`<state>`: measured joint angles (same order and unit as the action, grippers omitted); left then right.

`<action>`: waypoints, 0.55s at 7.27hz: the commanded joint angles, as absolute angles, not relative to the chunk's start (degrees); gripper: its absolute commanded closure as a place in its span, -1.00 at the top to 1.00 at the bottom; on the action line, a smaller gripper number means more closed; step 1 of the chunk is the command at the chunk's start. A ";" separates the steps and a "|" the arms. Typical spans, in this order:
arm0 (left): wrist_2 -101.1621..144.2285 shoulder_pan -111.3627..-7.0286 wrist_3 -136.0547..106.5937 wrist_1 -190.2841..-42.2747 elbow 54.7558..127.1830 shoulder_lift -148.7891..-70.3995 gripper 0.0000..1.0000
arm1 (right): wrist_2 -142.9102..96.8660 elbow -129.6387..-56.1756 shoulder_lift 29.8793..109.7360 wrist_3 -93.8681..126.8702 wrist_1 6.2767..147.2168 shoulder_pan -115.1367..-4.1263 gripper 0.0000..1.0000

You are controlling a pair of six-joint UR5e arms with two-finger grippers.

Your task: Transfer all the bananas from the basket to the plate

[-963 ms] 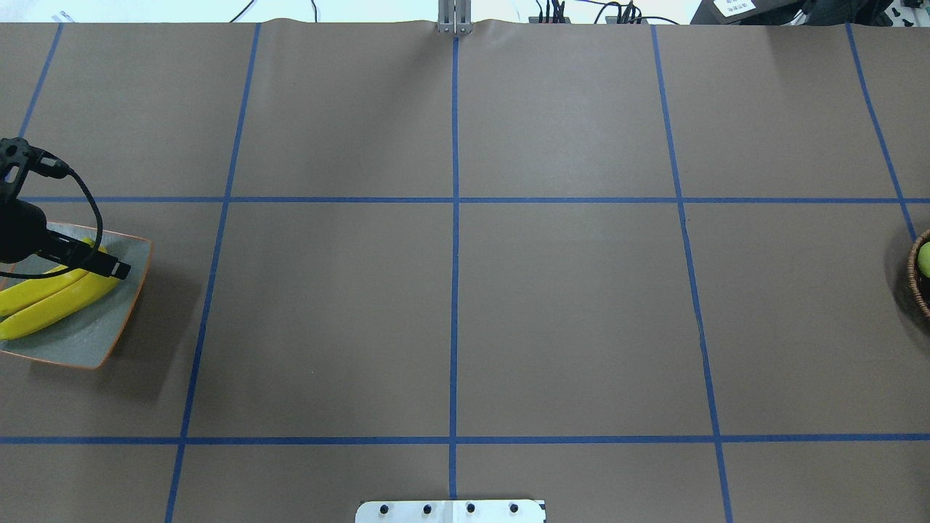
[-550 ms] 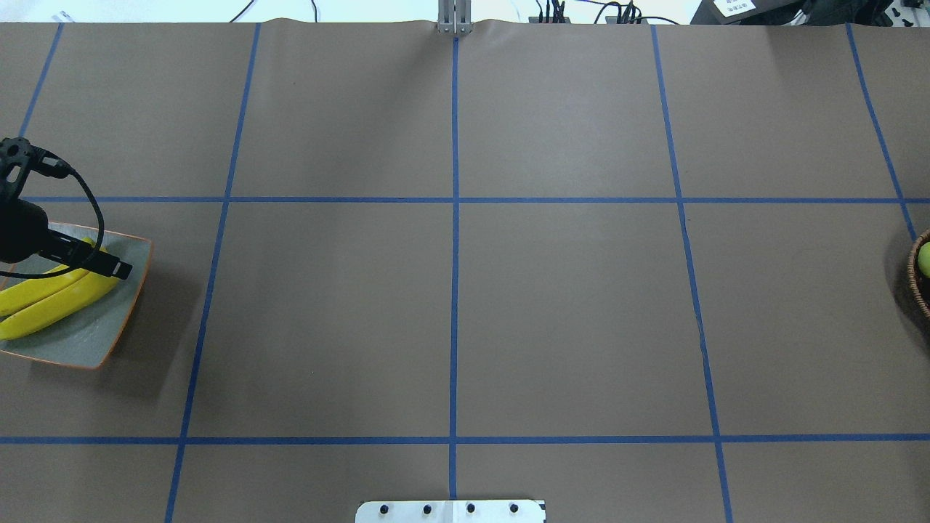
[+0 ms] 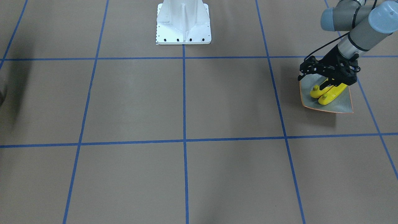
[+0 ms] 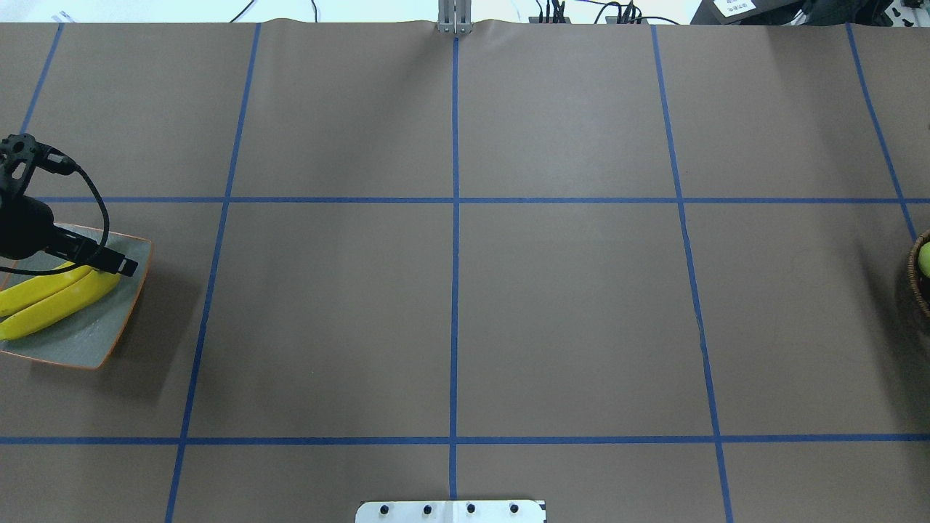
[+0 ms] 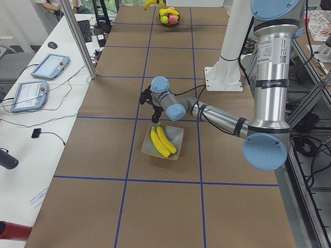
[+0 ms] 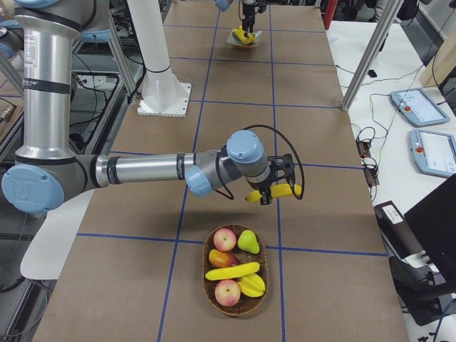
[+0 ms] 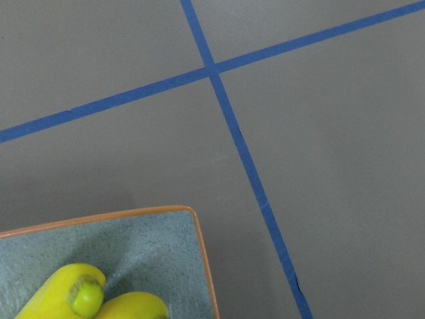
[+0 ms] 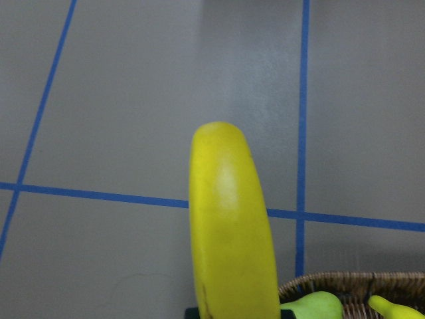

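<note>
My right fingers point(image 6: 271, 187) gripped one banana point(image 8: 229, 226) above the tabletop point(image 6: 235, 85), and the plate point(image 4: 87, 330) lay far off, under my open left fingers point(image 4: 116, 263).

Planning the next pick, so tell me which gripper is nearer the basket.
Right. The right gripper hangs just beside the basket, holding a banana above the table. The left gripper is at the table's far end, over the plate.

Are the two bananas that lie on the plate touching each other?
Touching. The overhead exterior view shows the two bananas side by side on the plate, with no plate surface visible between them.
</note>
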<state>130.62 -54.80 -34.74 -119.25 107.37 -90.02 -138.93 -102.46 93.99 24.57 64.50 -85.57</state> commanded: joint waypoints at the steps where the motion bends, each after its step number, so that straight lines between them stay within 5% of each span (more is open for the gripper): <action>1: 130.96 -54.32 -43.11 -119.09 105.48 -97.26 0.98 | -138.95 -105.02 87.74 37.12 64.60 -78.17 -1.00; 4: 130.78 -48.88 -59.71 -119.09 101.09 -110.96 0.98 | -131.61 -109.41 80.63 57.13 59.42 -62.82 -1.00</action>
